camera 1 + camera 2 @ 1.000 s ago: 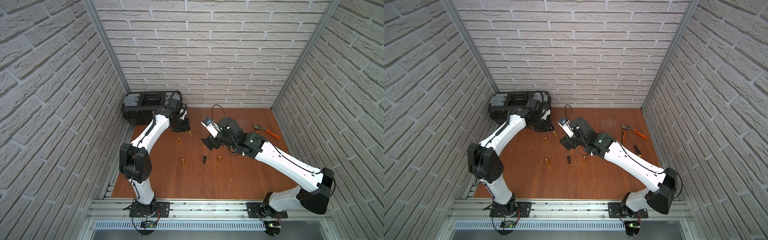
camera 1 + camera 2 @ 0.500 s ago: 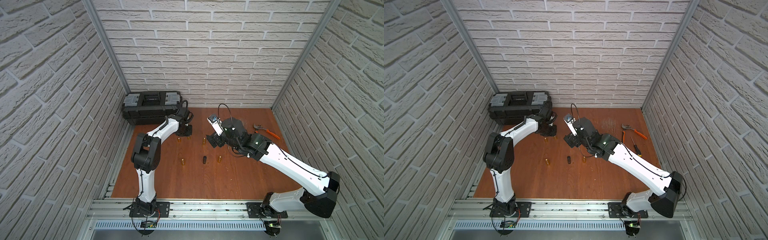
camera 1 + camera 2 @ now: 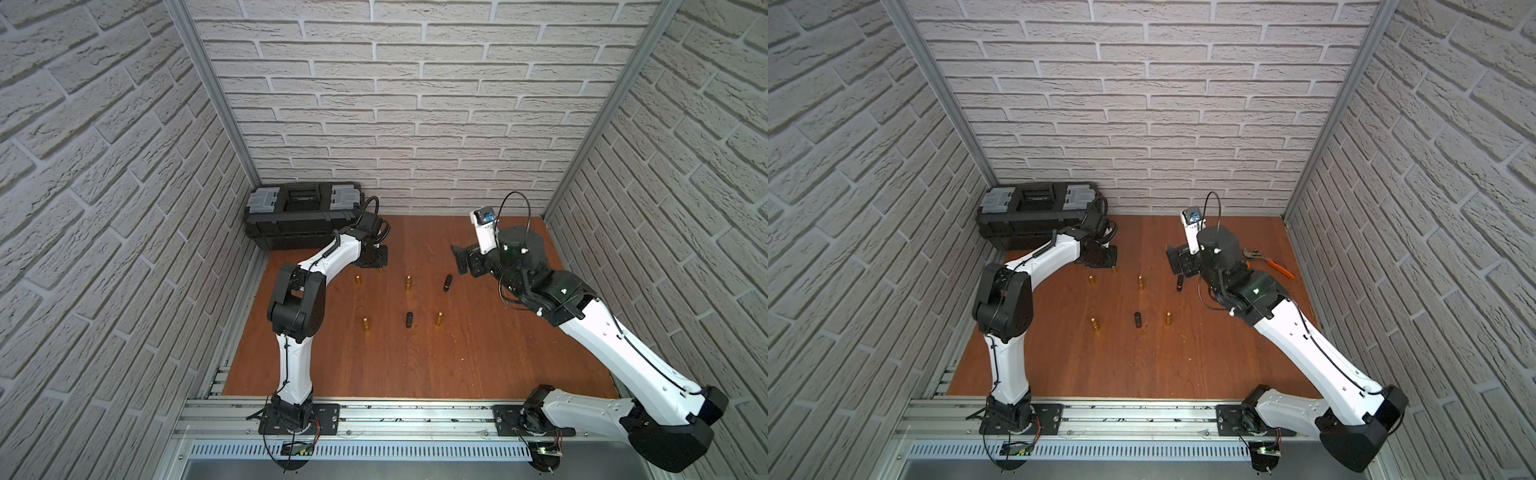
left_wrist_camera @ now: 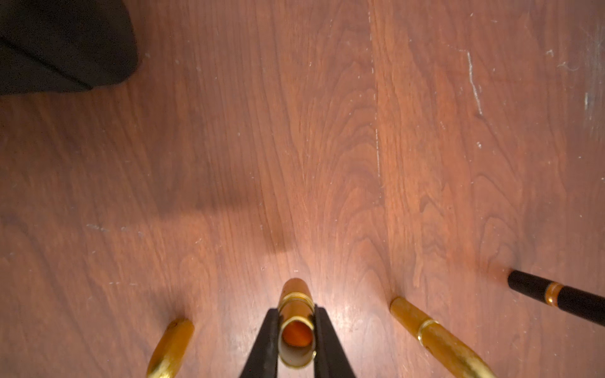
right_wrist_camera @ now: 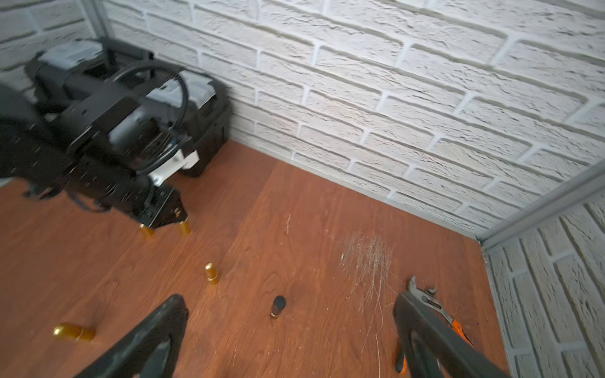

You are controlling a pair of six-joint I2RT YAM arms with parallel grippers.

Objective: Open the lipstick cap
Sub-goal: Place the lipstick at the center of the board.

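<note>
1. My left tool is clamped on a gold lipstick held upright just above the surface, near the toolbox. The pads sit above its ring, I judge to set it down.
2. Its upper end looks hollow, and I cannot tell whether the cap is on or off.
3. My right tool hangs with its jaws wide apart over a black lipstick, touching nothing. It is probably placed to take a cap.

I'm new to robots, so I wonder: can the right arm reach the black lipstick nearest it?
Probably yes: the right gripper hangs open close to that black lipstick, which stands upright, and nothing stands between them.
</note>
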